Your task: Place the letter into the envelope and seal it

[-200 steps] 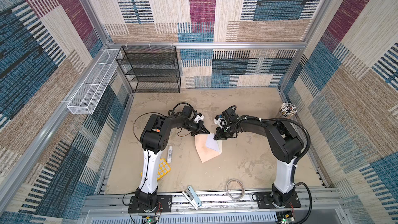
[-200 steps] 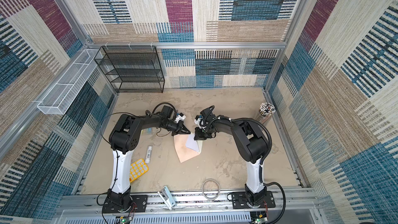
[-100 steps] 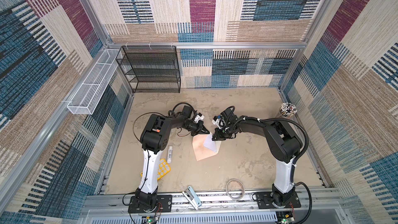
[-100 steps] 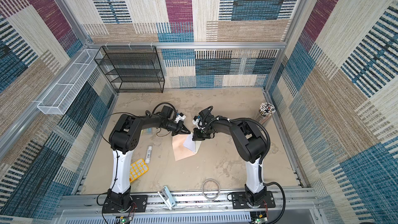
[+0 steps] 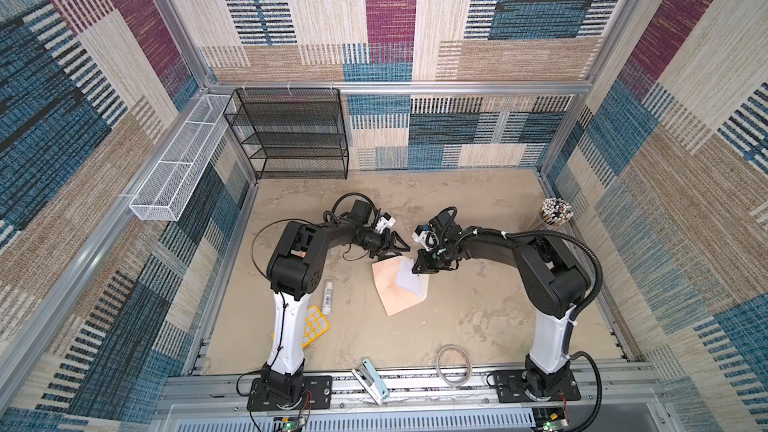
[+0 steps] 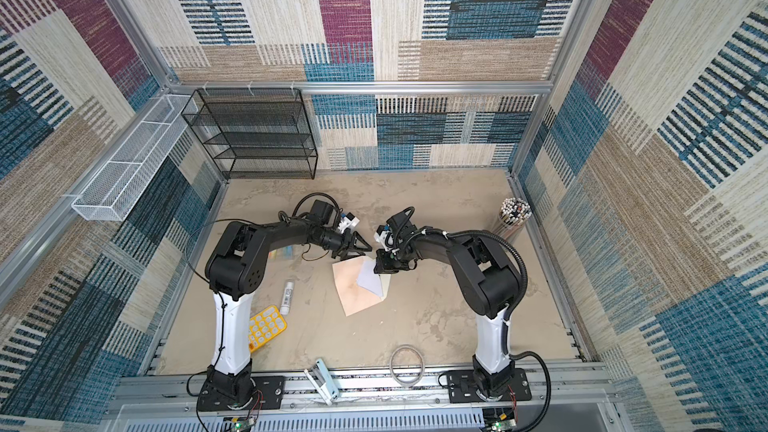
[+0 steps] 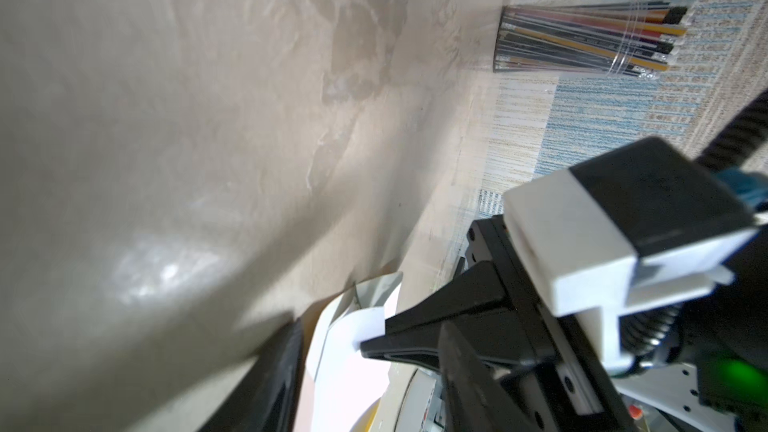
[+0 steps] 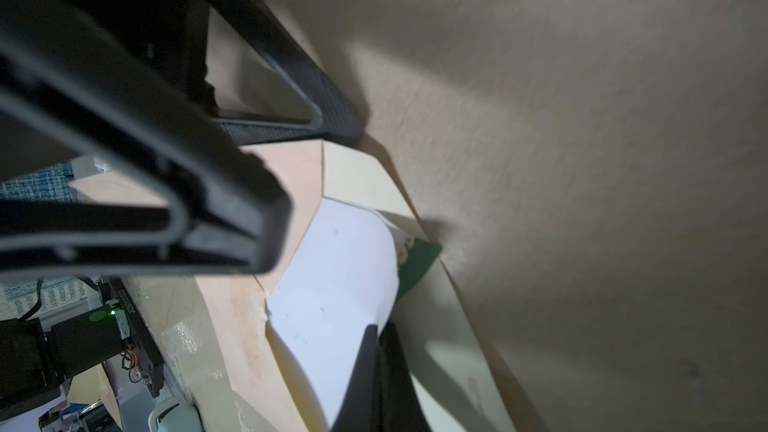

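Observation:
The peach-pink envelope (image 5: 392,290) (image 6: 353,290) lies flat mid-table with its cream flap (image 8: 361,176) open. The white letter (image 5: 409,280) (image 8: 332,284), green-bordered at one corner, has one end tucked under the envelope's peach front (image 8: 232,317) and the rest over the flap. My right gripper (image 5: 415,270) (image 8: 376,330) is shut on the letter's free edge. My left gripper (image 5: 402,248) (image 6: 365,248) stands open just above the envelope's far corner with nothing between its fingers (image 8: 249,218). In the left wrist view the letter (image 7: 345,367) shows between its blurred fingers.
A glue stick (image 5: 327,295), a yellow calculator (image 5: 316,324), a stapler (image 5: 372,380) and a tape ring (image 5: 454,365) lie along the near and left side. A pencil cup (image 5: 555,214) stands at the right wall. A black mesh shelf (image 5: 291,135) is at the back.
My left gripper was shut at the envelope's far corner and now stands open. The right gripper, still shut on the letter, has edged slightly right, and the envelope shifted with it.

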Controlling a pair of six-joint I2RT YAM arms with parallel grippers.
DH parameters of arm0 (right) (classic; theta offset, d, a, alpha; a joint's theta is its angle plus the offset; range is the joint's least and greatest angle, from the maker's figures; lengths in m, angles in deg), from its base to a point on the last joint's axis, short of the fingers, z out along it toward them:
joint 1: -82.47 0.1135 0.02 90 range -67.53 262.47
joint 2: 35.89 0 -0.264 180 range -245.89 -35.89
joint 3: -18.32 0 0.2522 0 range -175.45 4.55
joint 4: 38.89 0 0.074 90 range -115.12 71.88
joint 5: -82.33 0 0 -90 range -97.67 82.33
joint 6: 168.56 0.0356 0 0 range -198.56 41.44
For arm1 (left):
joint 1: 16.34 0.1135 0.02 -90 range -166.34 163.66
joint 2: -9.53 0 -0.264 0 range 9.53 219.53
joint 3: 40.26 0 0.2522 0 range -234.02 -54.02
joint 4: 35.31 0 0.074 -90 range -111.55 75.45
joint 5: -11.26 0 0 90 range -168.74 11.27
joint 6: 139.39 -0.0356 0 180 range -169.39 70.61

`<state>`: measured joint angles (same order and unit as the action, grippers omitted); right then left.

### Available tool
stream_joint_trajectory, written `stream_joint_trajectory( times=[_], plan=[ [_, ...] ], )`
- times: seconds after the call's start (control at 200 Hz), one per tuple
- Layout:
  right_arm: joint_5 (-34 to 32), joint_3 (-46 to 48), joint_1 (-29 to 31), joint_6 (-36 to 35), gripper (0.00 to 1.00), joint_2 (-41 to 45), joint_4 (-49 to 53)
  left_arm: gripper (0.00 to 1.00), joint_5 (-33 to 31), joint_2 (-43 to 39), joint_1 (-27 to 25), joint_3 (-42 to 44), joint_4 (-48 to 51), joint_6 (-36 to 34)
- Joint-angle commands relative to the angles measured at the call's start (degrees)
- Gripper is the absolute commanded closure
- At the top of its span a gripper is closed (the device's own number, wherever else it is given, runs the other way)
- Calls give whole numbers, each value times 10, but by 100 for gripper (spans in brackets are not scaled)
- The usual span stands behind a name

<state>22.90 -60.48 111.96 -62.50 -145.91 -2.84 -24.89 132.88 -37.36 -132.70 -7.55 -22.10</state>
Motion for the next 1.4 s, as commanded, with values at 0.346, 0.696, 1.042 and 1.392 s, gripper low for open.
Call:
stream_joint_trajectory(
  times=[0.346, 0.696, 1.042, 1.392],
  plan=[
    [-101, 23, -11, 78, 98, 50, 20, 46, -244, -209, 32, 134, 160, -8],
    [-133, 58, -11, 111, 98, 77, 23, 67, -194, -180, -5, 176, 62, 61],
    [-133, 84, -11, 128, 99, 95, 7, 80, -171, -153, -25, 174, 17, 87],
    [-140, 89, -11, 136, 99, 97, 2, 76, -155, -168, -27, 201, -16, 112]
  ],
)
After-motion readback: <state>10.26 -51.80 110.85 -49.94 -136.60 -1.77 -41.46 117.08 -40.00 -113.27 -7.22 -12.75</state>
